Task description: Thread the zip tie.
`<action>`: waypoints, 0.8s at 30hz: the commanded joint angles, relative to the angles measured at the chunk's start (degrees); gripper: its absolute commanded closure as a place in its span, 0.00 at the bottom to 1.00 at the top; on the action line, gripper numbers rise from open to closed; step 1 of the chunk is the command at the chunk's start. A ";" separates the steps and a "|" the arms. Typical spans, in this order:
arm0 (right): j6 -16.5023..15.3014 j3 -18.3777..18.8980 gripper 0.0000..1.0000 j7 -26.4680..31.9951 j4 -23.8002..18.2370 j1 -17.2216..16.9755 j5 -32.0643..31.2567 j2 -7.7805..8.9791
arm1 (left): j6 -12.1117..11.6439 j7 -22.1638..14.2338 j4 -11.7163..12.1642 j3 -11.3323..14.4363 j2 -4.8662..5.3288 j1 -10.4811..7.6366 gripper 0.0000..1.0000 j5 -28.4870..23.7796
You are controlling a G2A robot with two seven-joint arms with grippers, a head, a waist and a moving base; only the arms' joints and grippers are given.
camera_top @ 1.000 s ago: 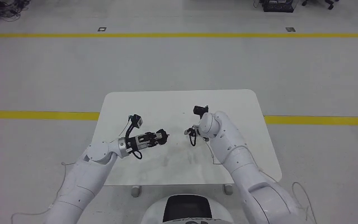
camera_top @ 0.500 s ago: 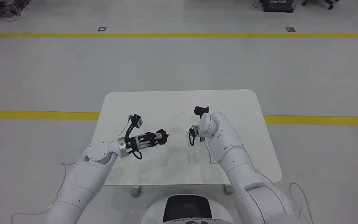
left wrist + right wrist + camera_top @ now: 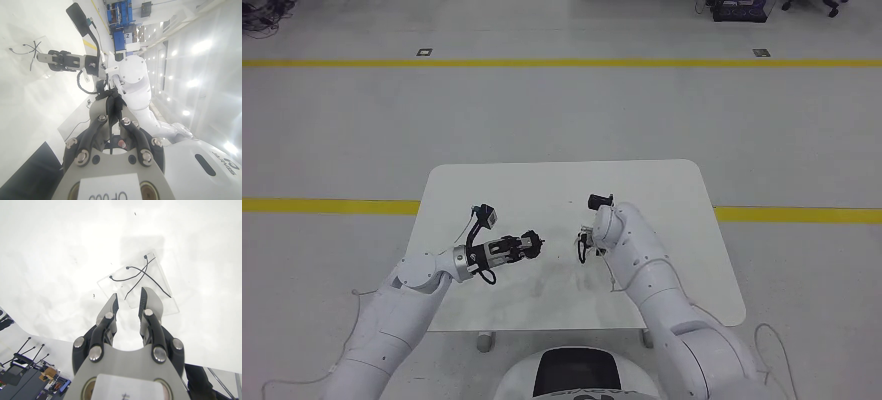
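So the left gripper (image 3: 530, 243) hangs over the middle-left of the white counter (image 3: 662, 180), pointing across at the other arm. Its jaws are pinched all the way shut on something thin and black that pokes out past the tips. Pretty sure that's a zip tie (image 3: 105, 93), though it's bunched up there and I can't make out which end is which.

Just beside it, with a small gap between the two, is the right gripper (image 3: 128, 294). Its jaws are open about halfway and have nothing in them. It's tipped down toward the counter, above the near corner of a clear plastic sheet (image 3: 166, 302) that lies flat on the counter.

On that sheet are three loose zip ties (image 3: 141, 273), all black, crossing each other in a messy X, with their little square heads toward the sheet's far edge. The tail of one runs down to a spot right between the open fingertips, not touching them as far as I can tell.
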 commanded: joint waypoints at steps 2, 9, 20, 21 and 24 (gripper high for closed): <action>0.00 1.21 0.75 -0.41 1.32 0.59 -1.41 -0.54 | 0.00 0.00 0.00 0.00 0.00 0.00 1.00 0.00; 0.00 4.59 0.75 -1.25 4.43 2.18 -5.54 -1.79 | 0.00 0.00 0.00 0.00 0.00 0.00 1.00 0.00; 0.00 9.79 0.79 -2.43 9.29 4.76 -10.90 -3.63 | 0.00 0.00 0.00 0.00 0.00 0.00 1.00 0.00; 0.00 10.34 0.79 -2.50 9.88 5.10 -11.33 -3.76 | 0.00 0.00 0.00 0.00 0.00 0.00 1.00 0.00; 0.00 10.88 0.80 -2.99 11.85 6.15 -11.33 -3.76 | 0.00 0.00 0.00 0.00 0.00 0.00 1.00 0.00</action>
